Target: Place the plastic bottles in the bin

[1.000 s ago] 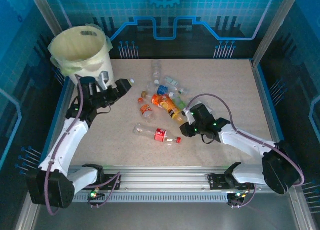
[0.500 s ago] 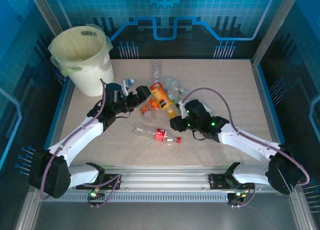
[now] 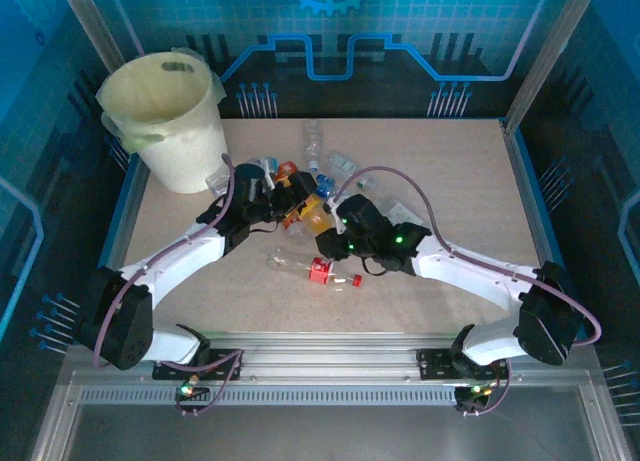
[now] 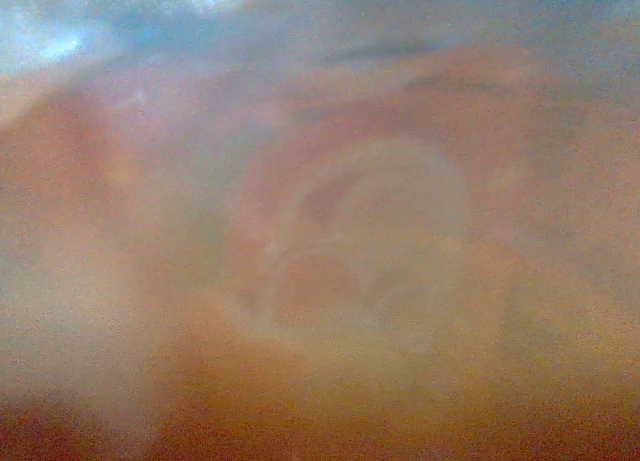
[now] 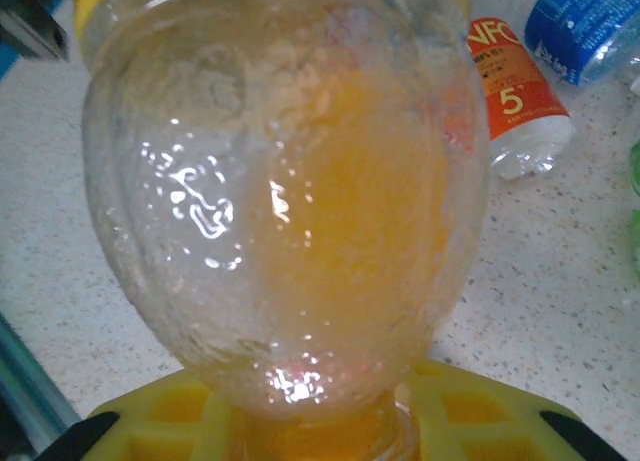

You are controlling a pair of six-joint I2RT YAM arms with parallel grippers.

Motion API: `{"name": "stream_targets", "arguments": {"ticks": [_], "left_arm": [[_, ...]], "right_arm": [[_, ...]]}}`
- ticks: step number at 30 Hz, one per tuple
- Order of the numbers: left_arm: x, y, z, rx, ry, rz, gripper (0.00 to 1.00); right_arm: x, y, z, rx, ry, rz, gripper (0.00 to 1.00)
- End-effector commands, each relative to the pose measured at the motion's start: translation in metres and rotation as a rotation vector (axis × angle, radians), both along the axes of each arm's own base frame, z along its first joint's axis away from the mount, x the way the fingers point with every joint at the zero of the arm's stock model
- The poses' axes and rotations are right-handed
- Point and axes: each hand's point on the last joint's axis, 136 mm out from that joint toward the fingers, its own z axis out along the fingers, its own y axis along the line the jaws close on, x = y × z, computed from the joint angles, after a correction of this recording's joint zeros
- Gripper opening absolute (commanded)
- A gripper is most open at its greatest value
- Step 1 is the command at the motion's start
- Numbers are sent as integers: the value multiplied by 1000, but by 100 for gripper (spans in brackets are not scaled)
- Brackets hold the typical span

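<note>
**A:** While the right gripper has its jaws clamped on the neck of the orange-labelled bottle, what worries you?

**B:** The left gripper. It sits so near that bottle that the label reads as an orange blur in its wrist camera. I cannot tell how wide its jaws stand, or whether they have hold of anything.

**A:** A handover, then?

**B:** That is my guess. If the right one lets go before the left has a firm hold, the bottle falls onto the table among the other plastic bottles. If both pull at once, the thin plastic may buckle and slip free.

**A:** And the bin?

**B:** It stands at the far left corner, well apart from both grippers. A loose hold on that smooth round body could lose the bottle short of the rim. The red-labelled bottle also lies just beside the right gripper, and a careless swing could send it rolling.
</note>
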Motion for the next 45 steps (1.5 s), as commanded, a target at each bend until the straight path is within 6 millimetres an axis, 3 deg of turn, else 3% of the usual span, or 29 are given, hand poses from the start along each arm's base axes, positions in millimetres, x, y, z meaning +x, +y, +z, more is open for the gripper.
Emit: {"name": "stream_targets", "arguments": {"ticks": [1, 6, 14, 23, 27, 35, 41, 45], "left_arm": [[8, 1, 16, 40, -32, 17, 84], [5, 8, 17, 84, -21, 32, 67], [2, 4, 12, 100, 0, -1, 46], [4, 3, 24, 79, -37, 0, 45], [7, 13, 32, 100, -66, 53, 45], [11, 37, 64, 180, -174, 132, 46], [16, 64, 107, 275, -310, 211, 45], [18, 94, 137, 327, -420, 343, 46]], "right_arm": [[1, 2, 9, -99, -80, 5, 23], [1, 1, 7, -220, -136, 9, 24], [-3, 13, 9, -199, -143, 33, 28], [-15, 24, 21, -118, -161, 135, 59], [-22, 24, 26, -131, -179, 198, 71], [-25, 13, 61, -89, -311, 221, 99], [-18, -10, 89, -51, -390, 96, 100], [-6, -32, 98, -18, -435, -49, 100]]}}
